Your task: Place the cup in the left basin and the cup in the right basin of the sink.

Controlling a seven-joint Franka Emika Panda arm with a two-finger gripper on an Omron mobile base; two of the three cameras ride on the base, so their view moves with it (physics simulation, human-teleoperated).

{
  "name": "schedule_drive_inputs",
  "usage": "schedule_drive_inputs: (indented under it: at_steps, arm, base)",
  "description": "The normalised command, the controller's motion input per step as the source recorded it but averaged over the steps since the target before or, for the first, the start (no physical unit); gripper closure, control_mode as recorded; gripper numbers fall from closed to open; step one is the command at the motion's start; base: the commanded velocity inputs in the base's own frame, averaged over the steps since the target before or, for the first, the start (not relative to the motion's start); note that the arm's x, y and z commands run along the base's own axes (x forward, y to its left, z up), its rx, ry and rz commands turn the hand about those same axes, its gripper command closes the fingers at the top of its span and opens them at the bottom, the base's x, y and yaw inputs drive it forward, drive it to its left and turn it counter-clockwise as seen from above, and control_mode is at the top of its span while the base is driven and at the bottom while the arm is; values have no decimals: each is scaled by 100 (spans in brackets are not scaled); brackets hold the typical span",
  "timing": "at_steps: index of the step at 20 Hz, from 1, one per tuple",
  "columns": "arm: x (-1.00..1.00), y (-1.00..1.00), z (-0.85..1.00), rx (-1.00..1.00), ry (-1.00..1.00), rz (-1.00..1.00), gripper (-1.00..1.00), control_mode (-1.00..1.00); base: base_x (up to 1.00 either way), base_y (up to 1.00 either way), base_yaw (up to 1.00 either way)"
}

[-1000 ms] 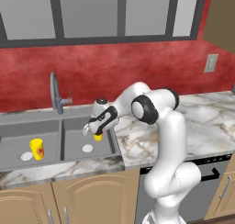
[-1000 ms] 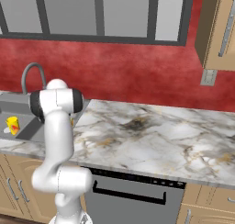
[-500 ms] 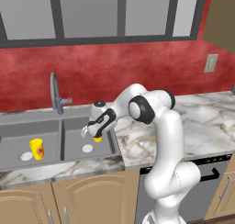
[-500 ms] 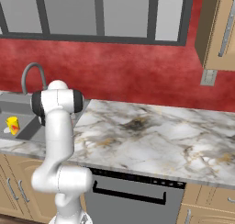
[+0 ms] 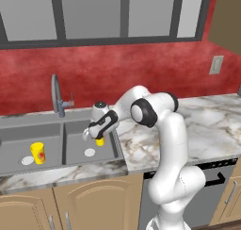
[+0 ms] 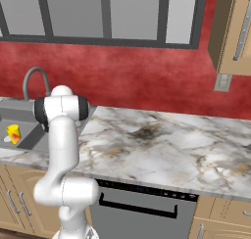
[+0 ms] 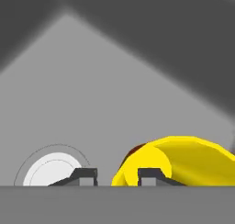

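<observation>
The gripper reaches down into the right basin of the sink, the arm bent over from the marble desk. A yellow cup sits just beneath it, low in that basin and beside the round pale drain. From the left base view the cup shows as a small yellow patch under the dark fingers.

In the hand view the cup stands upright close under the camera with a dark red spot at its left end. The two finger tips stand apart: the right one is in front of the yellow body, the left one is over bare grey floor next to the drain. The jaws are parted, and I cannot tell for sure whether either finger touches the cup; it looks let go rather than squeezed.

The other yellow cup, with a red mark on its side, stands upright in the left basin, near that basin's drain. The right base view shows this cup too, past the arm's white shoulder. The curved tap rises behind the divider between the two basins.
</observation>
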Motion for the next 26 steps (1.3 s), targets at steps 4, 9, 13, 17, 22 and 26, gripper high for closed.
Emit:
schedule_drive_inputs:
  at_steps: [4,9,13,17,22,26]
  arm:
    - [-18,-5,1,0,0,-2,-100,-100]
    - [-25,-1,14,0,0,-5,-100,-100]
    - [-27,0,28,0,0,-5,-100,-100]
    - [-25,0,32,0,0,-4,-100,-100]
    - [-27,0,39,0,0,-2,-100,-100]
    - [-30,0,45,0,0,-2,-100,-100]
  base:
    - [0,0,0]
    - [0,0,0]
    - [0,0,0]
    - [0,0,0]
    - [0,0,0]
    - [0,0,0]
